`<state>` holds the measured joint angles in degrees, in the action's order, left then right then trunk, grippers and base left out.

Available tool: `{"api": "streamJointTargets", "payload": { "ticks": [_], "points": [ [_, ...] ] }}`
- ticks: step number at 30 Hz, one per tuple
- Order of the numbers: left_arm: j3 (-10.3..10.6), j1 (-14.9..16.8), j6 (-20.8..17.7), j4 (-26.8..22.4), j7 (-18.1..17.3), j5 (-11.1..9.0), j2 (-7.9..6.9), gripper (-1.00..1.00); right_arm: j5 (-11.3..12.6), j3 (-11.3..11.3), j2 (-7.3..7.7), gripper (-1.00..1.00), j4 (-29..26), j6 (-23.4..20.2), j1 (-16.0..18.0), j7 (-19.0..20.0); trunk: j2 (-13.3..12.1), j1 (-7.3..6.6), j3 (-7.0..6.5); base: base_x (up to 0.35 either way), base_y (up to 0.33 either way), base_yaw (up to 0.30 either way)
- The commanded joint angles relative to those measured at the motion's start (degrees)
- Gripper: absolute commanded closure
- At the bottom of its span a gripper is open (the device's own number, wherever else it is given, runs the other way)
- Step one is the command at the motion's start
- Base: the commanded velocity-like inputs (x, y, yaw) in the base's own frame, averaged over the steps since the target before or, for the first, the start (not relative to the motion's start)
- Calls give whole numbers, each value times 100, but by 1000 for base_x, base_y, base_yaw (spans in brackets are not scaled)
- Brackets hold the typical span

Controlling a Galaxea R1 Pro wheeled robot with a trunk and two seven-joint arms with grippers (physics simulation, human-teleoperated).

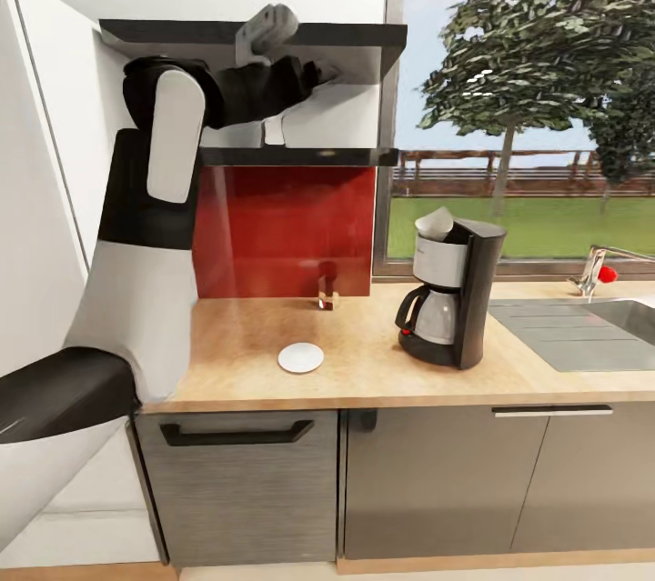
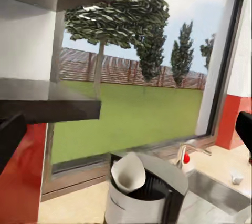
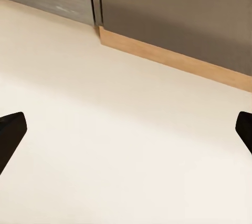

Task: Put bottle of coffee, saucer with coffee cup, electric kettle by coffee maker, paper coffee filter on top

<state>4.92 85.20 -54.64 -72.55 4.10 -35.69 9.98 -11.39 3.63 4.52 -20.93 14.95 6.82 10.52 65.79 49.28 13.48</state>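
Head view: the coffee maker point(image 1: 452, 304) is seen standing upright on the light wood worktop point(image 1: 364, 363), a tall black body with a silver-grey basket, a steel carafe and a black handle. A white paper coffee filter point(image 1: 436, 224), a crinkled cone, is set in the top of the basket. The saucer point(image 1: 300, 357), small, round and white, lies flat on the worktop, well apart from the machine, toward the red backsplash point(image 1: 282, 231). A small brownish glass object point(image 1: 327, 288) stands against that backsplash. An inset steel sink point(image 1: 582, 331) with a tap point(image 1: 596, 270) is seen beyond the machine, under a window giving on lawn, fence and trees. Grey cabinet fronts point(image 1: 437, 481) run below.

The left arm is raised between two dark wall slabs, the thin kitchen shelf point(image 1: 296, 156) lying under it; the left claw point(image 1: 323, 72) is released, its tips wide apart in the left wrist view. The right claw point(image 3: 126, 134) is likewise spread wide, over pale floor point(image 3: 105, 145).
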Motion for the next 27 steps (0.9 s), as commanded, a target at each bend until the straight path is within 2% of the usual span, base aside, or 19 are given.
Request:
{"api": "streamJointTargets", "payload": {
  "ticks": [1, 3, 5, 7, 8, 10, 11, 12, 16, 17, 18, 23, 27],
  "points": [
    [-20, 86, -25, 35, 330, -53, 1, -100, -13, 26, 5, -100, 1, 17, 4, -6, 5, 1, 8, 0, 0, 0],
    [-51, 272, -34, 115, 1273, -56, 1, -100, -13, 30, 5, -100, 1, 17, 4, -1, 5, 1, 8, 0, 0, 0],
    [-5, 335, -34, 147, 1669, -54, 1, -100, -13, 31, 5, -100, 1, 17, 4, 1, 5, 1, 8, 0, 0, 0],
    [105, 358, -33, 163, 1835, -53, 1, -100, -13, 31, 5, -100, 1, 17, 4, 2, 5, 1, 8, 0, 0, 0],
    [278, 374, -31, 180, 1981, -49, -81, -100, -13, 32, 5, -100, 1, 17, 4, 2, 5, 1, 8, 0, 0, 0],
    [480, 383, -31, 199, 2147, -47, -220, -100, -13, 32, 5, -100, 3, 17, 4, 2, 5, 1, 8, 0, 0, 0],
    [678, 390, -30, 215, 2353, -46, -343, -100, -13, 32, 5, -100, 6, 17, 4, 2, 5, 1, 8, 0, 0, 0],
    [968, 397, -23, 230, 2691, -47, -545, -100, -13, 32, 5, -100, 9, 17, 4, 3, 5, 1, 8, 0, 0, 0],
    [1105, 400, -15, 233, 2810, -44, -636, -100, -18, 32, 5, -100, 14, 13, 4, 4, 5, 1, 8, 0, 0, 0],
    [1163, 400, -8, 240, 2849, -46, -760, -100, -25, 32, 3, -100, 57, 10, 4, 20, 5, 1, 8, 191, 0, 0],
    [1175, 399, -6, 237, 2856, -47, -798, -100, -27, 32, 2, -100, 118, 12, 4, 25, 5, 1, 8, 216, 0, 0],
    [1192, 397, 2, 230, 2863, -50, -855, -100, -37, 40, -3, -100, 359, 22, 4, 36, 5, 1, 8, 147, 0, 0],
    [1191, 394, 10, 218, 2852, -51, -864, -100, -258, 39, -4, -100, 412, 26, 4, 37, 5, 1, 8, 133, 0, 0]
  ]
}}
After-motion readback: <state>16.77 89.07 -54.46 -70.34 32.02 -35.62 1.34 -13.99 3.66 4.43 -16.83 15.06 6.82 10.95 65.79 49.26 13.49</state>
